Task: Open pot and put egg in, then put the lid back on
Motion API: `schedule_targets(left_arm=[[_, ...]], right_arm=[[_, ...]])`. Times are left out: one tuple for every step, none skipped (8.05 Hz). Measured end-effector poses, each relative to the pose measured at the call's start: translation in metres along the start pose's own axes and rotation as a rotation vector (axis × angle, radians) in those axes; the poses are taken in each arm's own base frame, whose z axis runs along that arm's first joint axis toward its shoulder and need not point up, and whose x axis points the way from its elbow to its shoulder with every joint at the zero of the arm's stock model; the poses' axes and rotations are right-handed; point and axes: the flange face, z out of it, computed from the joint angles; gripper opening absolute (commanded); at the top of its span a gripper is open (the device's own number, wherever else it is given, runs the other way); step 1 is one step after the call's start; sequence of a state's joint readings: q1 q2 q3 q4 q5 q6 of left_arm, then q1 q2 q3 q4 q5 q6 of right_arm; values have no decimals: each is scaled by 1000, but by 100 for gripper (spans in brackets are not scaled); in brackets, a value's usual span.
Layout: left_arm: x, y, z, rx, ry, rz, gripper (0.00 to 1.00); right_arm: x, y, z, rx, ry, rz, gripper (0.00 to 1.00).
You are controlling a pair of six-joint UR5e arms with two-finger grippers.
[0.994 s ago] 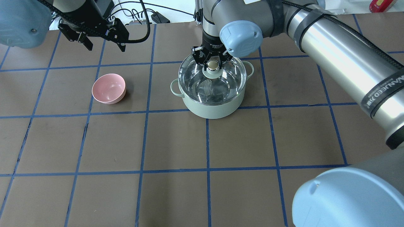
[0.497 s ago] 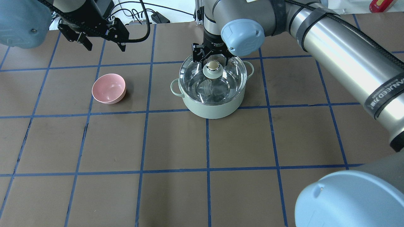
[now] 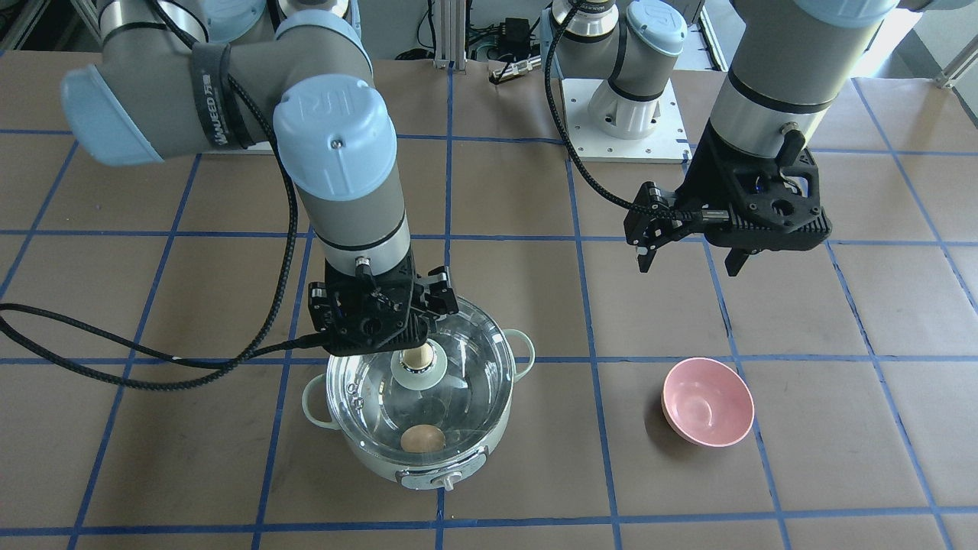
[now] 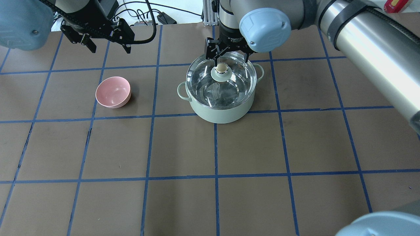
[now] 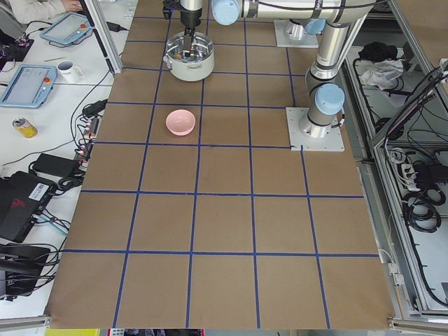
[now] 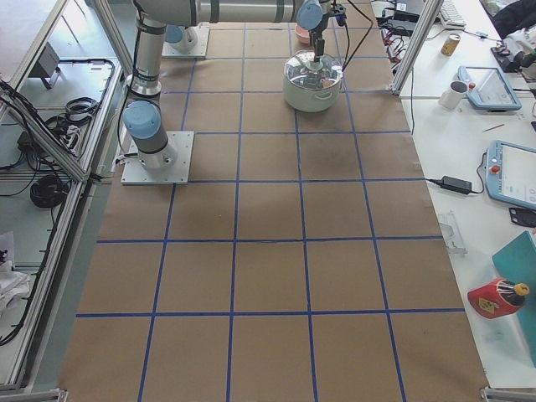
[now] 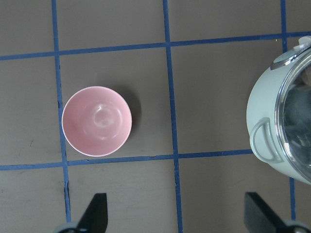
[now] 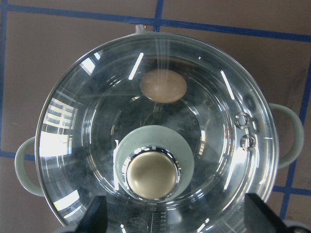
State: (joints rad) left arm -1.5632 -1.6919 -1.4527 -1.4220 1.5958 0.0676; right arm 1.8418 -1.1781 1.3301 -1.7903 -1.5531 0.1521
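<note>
The mint-green pot (image 4: 220, 114) stands at the table's far centre, also seen in the front view (image 3: 428, 467). The clear glass lid (image 4: 233, 93) sits on it, with its tan-gold knob (image 4: 221, 68) up. The egg (image 3: 422, 438) lies inside the pot under the lid, and it shows through the glass in the right wrist view (image 8: 163, 86). My right gripper (image 4: 229, 59) is open and empty, just above the knob and not touching it. My left gripper (image 4: 110, 49) is open and empty, high above the table at the far left.
An empty pink bowl (image 4: 113, 91) sits left of the pot, below the left gripper, and it shows in the left wrist view (image 7: 96, 121). Black cables trail from both wrists. Brown table with a blue tape grid.
My right gripper, its fingers close around the lid knob a second ago, has risen clear of it and stands open. The lid stays on the pot. The left arm has not moved.
</note>
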Motion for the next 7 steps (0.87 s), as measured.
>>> schedule_targets(left_arm=[[0,0,0,0,2,0,100],[1,0,0,0,2,0,100],[2,1,0,-1,3,-3,100],[2,2,2,-3,5,-36,100],[2,3,4,-7,2,-91,100],[3,4,6,-12,-1,-117,100],[3,4,7,-14,-2,-118,100]], right_arm=[[12,13,-16,5,45,-6,100],[25,27,-29,10,77,-16,100],[40,37,-40,13,93,-11,100],[57,44,-52,6,100,7,100],[77,49,-63,-2,104,32,100],[98,52,-73,-5,107,42,100],[117,53,-81,-6,109,47,100]])
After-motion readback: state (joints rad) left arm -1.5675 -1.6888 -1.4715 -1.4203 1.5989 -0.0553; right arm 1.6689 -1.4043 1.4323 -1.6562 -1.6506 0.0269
